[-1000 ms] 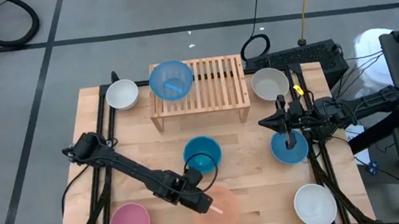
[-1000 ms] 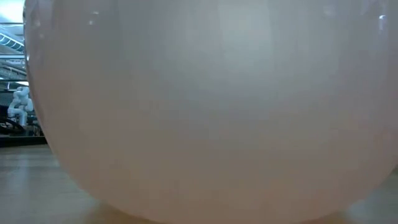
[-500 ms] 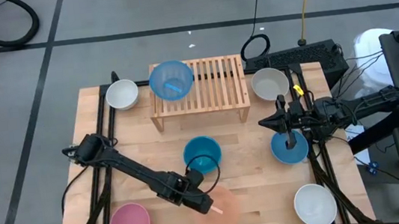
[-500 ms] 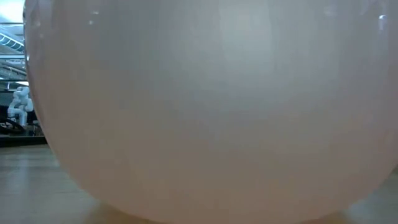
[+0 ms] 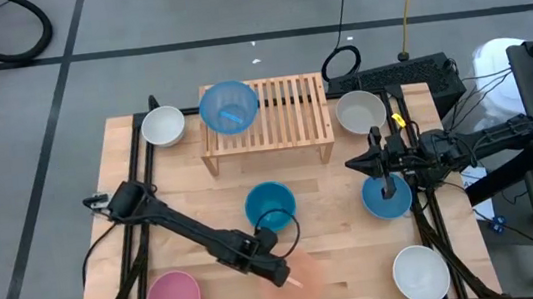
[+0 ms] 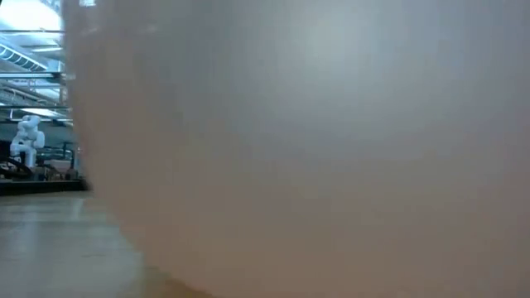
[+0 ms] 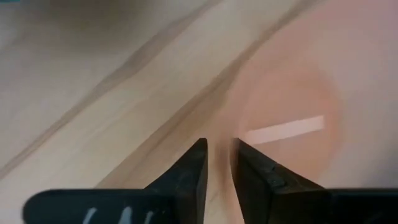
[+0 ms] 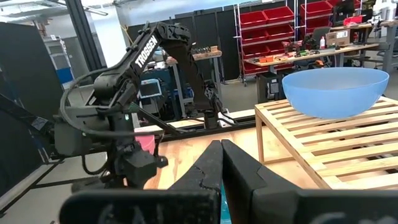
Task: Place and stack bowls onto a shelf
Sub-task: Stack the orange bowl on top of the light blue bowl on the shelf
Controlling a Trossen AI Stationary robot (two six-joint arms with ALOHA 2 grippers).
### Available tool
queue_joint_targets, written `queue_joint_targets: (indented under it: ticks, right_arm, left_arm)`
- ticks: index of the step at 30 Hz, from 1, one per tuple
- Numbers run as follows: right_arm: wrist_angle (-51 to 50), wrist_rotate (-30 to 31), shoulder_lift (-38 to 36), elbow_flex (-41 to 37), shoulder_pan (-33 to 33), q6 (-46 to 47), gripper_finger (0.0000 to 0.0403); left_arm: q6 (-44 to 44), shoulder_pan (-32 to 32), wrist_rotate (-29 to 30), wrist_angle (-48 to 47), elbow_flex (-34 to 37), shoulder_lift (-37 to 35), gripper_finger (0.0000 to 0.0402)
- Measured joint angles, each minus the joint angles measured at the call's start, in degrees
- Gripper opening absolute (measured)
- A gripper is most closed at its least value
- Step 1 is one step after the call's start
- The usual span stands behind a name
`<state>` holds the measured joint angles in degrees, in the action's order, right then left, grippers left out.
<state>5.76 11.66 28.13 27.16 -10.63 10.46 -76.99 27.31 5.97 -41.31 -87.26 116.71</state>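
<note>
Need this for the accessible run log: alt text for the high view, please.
Seen from above, the left gripper is at the rim of a translucent peach bowl at the table's front edge. A light blue bowl sits on the slatted shelf. The right gripper rests over a teal-blue bowl, with other bowls scattered around.
</note>
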Motion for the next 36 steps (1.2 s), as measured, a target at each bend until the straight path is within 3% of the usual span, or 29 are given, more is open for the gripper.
queue_joint_targets:
  ticks: [8, 14, 20, 27, 36]
  right_arm:
    - [0.01, 0.0, 0.01, 0.0, 0.0, 0.0, 0.0]
    - [0.02, 0.0, -0.01, 0.0, 0.0, -0.06, 0.0]
    - [0.01, 0.0, 0.01, 0.0, 0.0, -0.2, 0.0]
    - [0.02, 0.02, -0.01, 0.0, 0.01, -0.63, 0.0]
    - [0.02, 0.05, -0.01, 0.0, 0.02, -1.95, 0.0]
  left_arm:
    - [0.84, -0.25, -2.18, 1.73, 0.01, 1.82, 0.0073]
    - [-0.33, -0.69, -3.82, 0.74, 0.04, 1.94, 0.0014]
    - [-0.34, -1.05, -6.65, 0.51, 0.04, 1.02, 0.0009]
    - [-1.26, -1.02, -5.93, -2.47, 0.06, -6.33, 0.0009]
    - [-6.72, -3.28, 3.59, -18.64, 0.04, -22.11, 0.0009]
